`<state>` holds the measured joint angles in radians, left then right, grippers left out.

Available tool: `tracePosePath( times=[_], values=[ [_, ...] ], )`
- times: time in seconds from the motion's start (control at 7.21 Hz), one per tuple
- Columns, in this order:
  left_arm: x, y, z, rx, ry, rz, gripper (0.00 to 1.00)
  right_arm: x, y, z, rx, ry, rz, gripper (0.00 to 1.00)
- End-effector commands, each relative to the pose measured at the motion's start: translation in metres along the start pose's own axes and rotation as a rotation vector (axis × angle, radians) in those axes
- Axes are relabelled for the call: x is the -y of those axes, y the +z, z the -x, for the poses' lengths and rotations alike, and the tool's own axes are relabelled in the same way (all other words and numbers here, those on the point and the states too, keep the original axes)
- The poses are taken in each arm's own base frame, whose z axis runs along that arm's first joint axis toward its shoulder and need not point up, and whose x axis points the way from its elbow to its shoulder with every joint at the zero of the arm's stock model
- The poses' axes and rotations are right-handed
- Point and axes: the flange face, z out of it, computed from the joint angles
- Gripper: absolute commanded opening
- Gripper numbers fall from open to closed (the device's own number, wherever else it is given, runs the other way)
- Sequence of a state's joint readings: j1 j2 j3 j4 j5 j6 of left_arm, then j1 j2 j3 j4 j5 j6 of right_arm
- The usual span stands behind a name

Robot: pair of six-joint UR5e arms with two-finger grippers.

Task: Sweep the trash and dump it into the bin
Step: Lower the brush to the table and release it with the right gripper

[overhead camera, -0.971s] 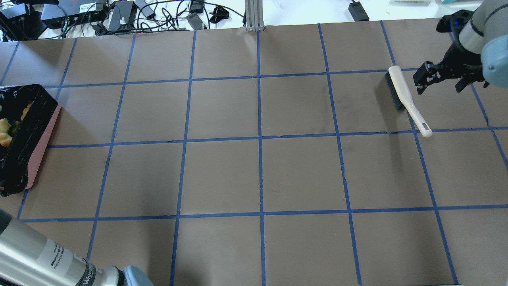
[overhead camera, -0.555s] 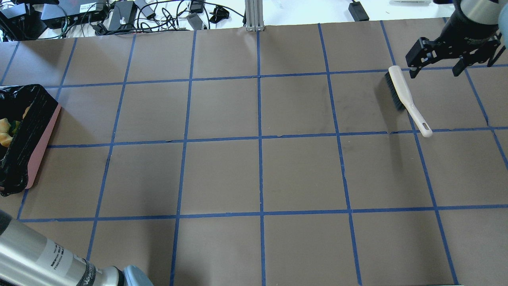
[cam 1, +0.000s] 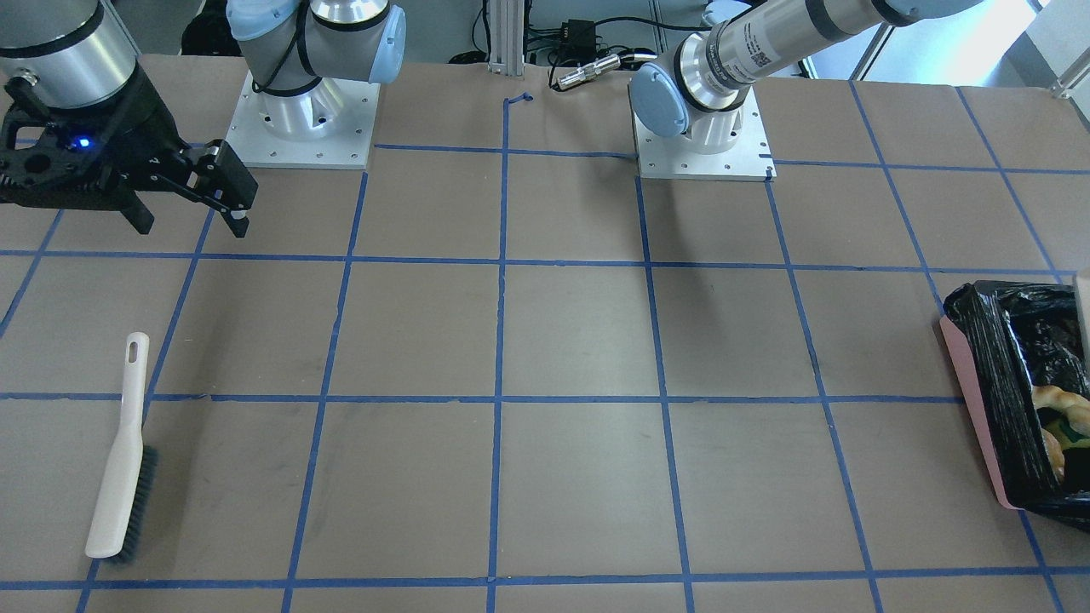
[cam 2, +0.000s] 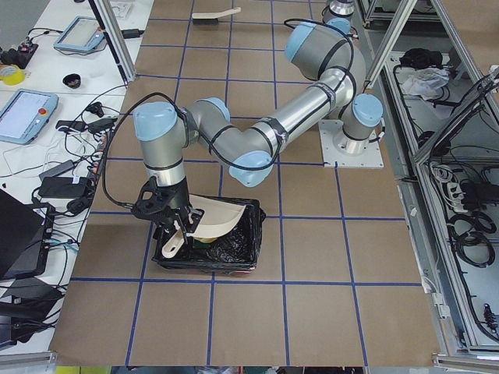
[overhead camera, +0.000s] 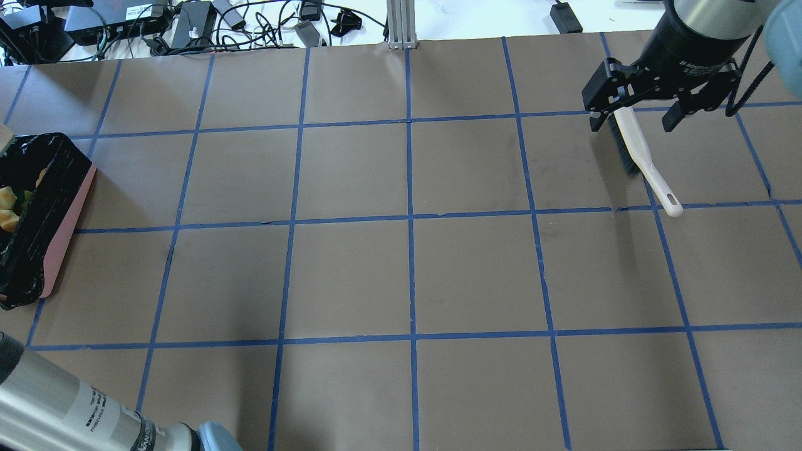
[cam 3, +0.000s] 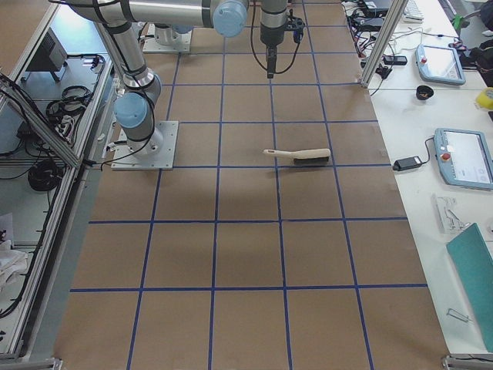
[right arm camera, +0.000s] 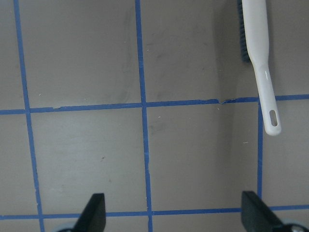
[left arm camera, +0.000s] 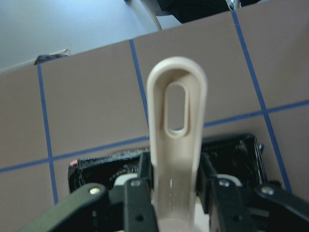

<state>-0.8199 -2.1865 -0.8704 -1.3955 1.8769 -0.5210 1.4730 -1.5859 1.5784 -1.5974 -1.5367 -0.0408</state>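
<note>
- Here, the brown table (overhead camera: 351, 275), gridded with blue tape, carries everything.
- The left arm (cam 2: 234, 136) reaches to the 9 o'clock edge of the overhead view. The left jaws are clamped on the dustpan's handle.
- The right arm (overhead camera: 695, 37) hangs at about 2 o'clock, raised off the table. The right jaws are spread wide and grip nothing.
- The bin (overhead camera: 62, 232), pink and lined with a crinkled black bag, sits on the table at 9 o'clock.
- The beige dustpan (cam 2: 218, 214) is held tilted over the bin's opening.
- The brush (overhead camera: 648, 169) lies flat at 2 o'clock, its handle pointing toward 5 o'clock.
- The trash (cam 1: 1060, 398) lies inside the bin, where a tan curved piece and a green bit (cam 1: 1075, 430) show against the bag.
</note>
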Motion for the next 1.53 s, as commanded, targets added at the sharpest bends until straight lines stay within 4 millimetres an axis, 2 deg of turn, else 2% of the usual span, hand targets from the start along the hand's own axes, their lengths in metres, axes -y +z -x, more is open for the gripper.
tracePosePath(
  times=[0.0, 0.14, 0.55, 0.97, 1.39],
  values=[
    [-0.058, -0.016, -0.045, -0.056, 0.079, 0.172, 0.00, -0.012, 0.002, 0.040, -0.003, 0.043, 0.009, 1.00],
    [-0.085, -0.026, -0.068, -0.087, 0.083, 0.221, 0.00, -0.014, 0.003, 0.049, -0.007, 0.026, 0.009, 1.00],
    [-0.151, -0.031, -0.125, -0.079, -0.026, 0.270, 0.00, -0.017, 0.005, 0.051, 0.010, 0.008, 0.009, 1.00],
    [-0.208, -0.003, -0.177, -0.020, -0.099, 0.310, 0.00, -0.015, 0.005, 0.050, -0.004, 0.008, 0.002, 1.00],
    [-0.273, 0.008, -0.224, 0.026, -0.247, 0.336, 0.00, -0.016, 0.002, 0.050, -0.006, 0.007, -0.004, 1.00]
  ],
)
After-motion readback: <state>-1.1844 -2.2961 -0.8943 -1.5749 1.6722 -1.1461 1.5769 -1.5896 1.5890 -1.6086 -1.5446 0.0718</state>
